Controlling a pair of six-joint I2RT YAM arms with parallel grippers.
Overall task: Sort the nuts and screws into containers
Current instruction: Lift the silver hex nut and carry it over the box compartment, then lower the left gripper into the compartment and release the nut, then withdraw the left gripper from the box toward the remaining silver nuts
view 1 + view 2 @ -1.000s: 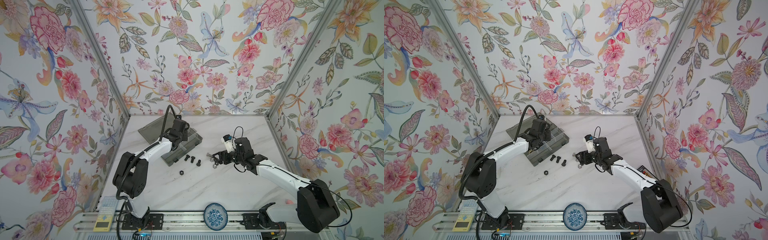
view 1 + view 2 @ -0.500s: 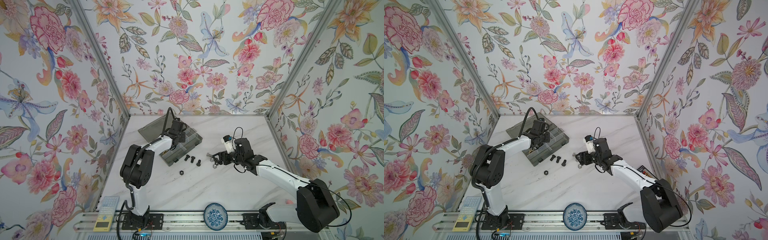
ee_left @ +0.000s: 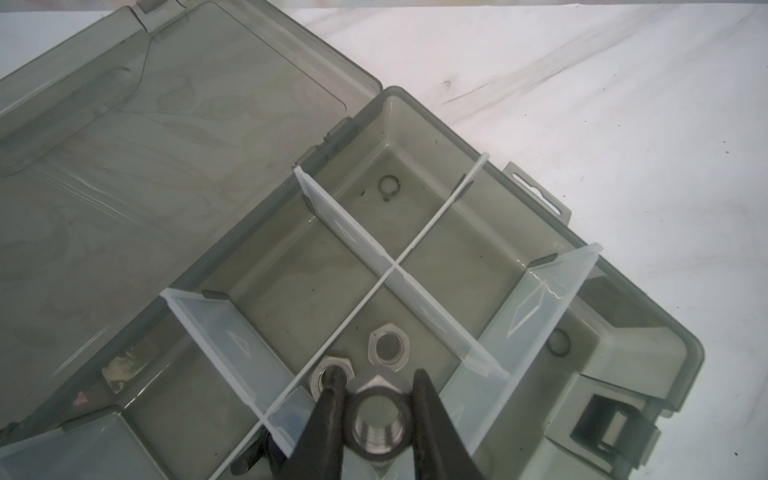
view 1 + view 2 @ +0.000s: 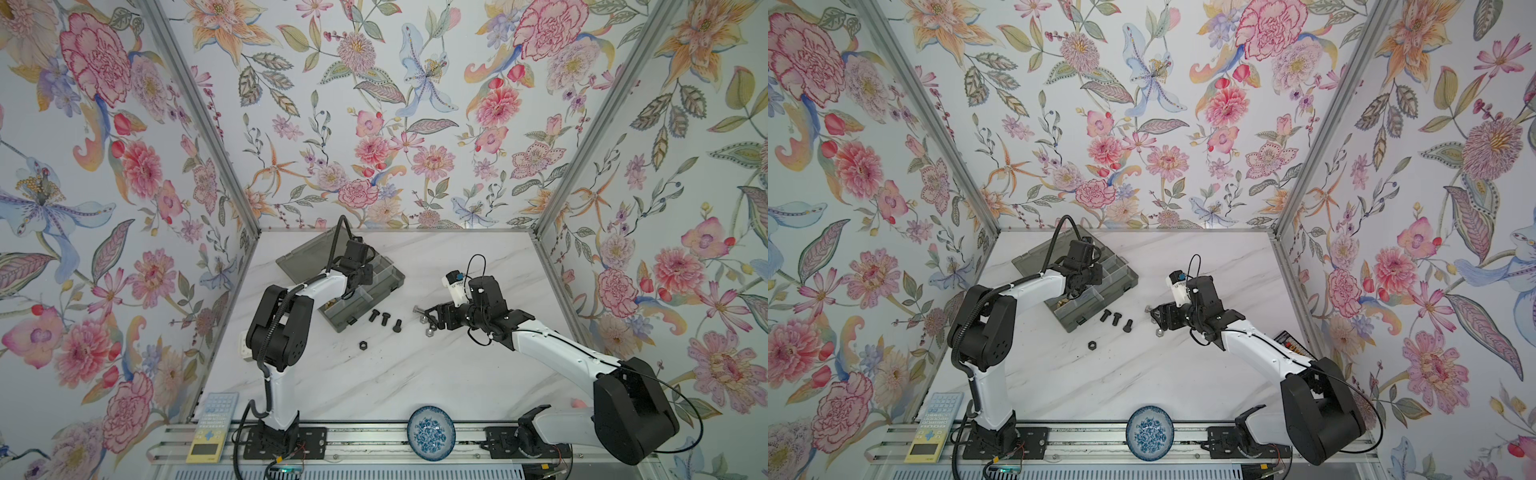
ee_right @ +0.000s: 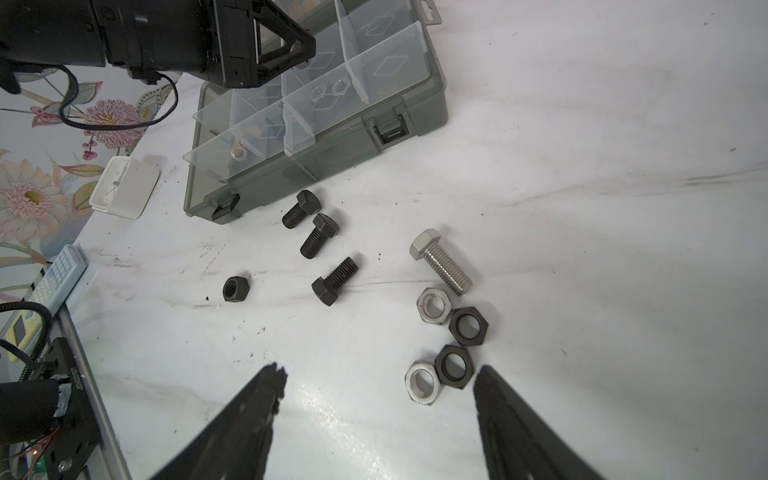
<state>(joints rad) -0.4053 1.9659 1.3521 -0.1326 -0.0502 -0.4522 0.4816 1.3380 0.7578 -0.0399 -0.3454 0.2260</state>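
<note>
**White marble-patterned tabletop** [image 4: 415, 374], seen from above. The smoky grey translucent plastic organizer box [image 4: 388, 274] sits toward 10 o'clock from the table's centre, its hinged lid [image 3: 166, 145] lying open.

The left gripper [image 3: 378, 386] hangs over the box. Its jaws are closed on a silver hex nut [image 3: 379, 428], held above a compartment where two more silver hex nuts [image 3: 388, 347] lie flat.

The right gripper [image 5: 378, 382] hovers just toward 3 o'clock from the centre, jaws wide and empty. A cluster of four hex nuts [image 5: 454, 366], two silver and two black, lies at its fingertips.

Three short black hex-head bolts [image 5: 319, 235] lie at 4 o'clock from the box. One silver hex-head bolt [image 5: 440, 262] lies beside the cluster, and a lone black hex nut [image 5: 236, 288] lies at 6 o'clock from the box.

**Step in hand, as judged:** dropping the held nut among its like. The nut is best kept well inside the clear dividers [image 3: 353, 232] and brought low before the jaws part. A fall from height could bounce it into a neighbouring compartment.

**Views compared:**
- **Left wrist view:** this view best shows the grip and the compartment's contents. In both top views the arm hides them.
- **Right wrist view:** only this view tells the colours and count of the loose pieces. It also shows a brass-coloured piece [image 5: 239, 153] in another compartment.
- **Top views:** these alone show both arms at once.
</note>
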